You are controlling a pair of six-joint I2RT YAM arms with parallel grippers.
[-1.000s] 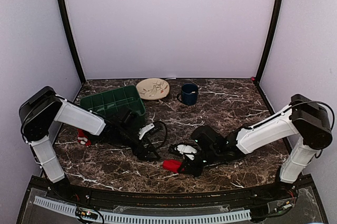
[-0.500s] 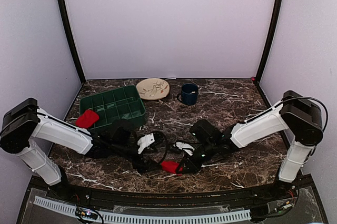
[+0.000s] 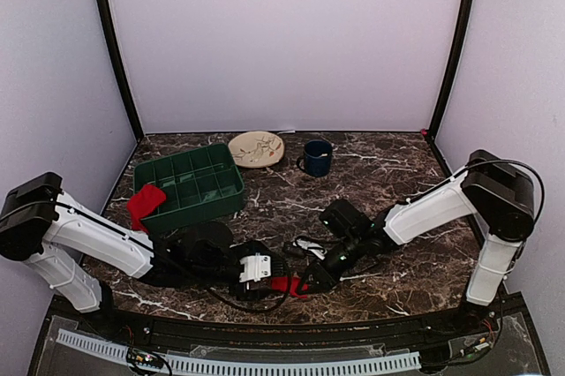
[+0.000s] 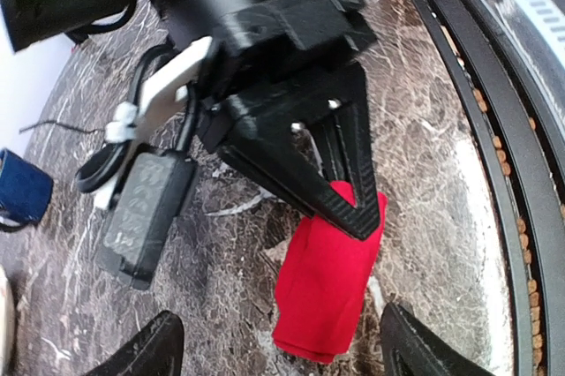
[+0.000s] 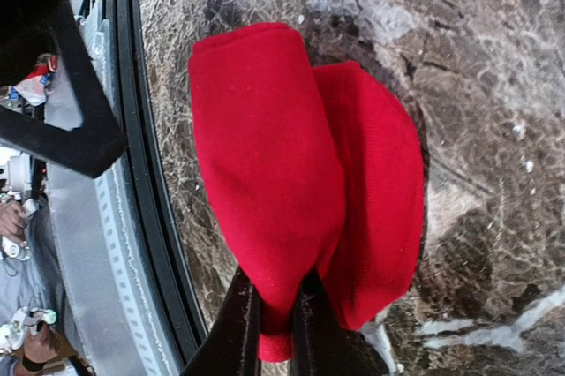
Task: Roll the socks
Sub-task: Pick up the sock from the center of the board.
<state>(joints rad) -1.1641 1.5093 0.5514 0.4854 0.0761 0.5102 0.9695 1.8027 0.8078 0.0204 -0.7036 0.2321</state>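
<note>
Rolling barely begun: right pincer clamps doubled red sock near table's front edge; left pincer spread wide above; second red sock draped on green compartment tray, untouched.

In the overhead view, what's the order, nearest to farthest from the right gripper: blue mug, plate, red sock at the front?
1. Red sock: pinched in the right gripper, at the front centre.
2. Blue mug: at the back, almost straight beyond the gripper.
3. Plate: at the back, left of the mug.
</note>
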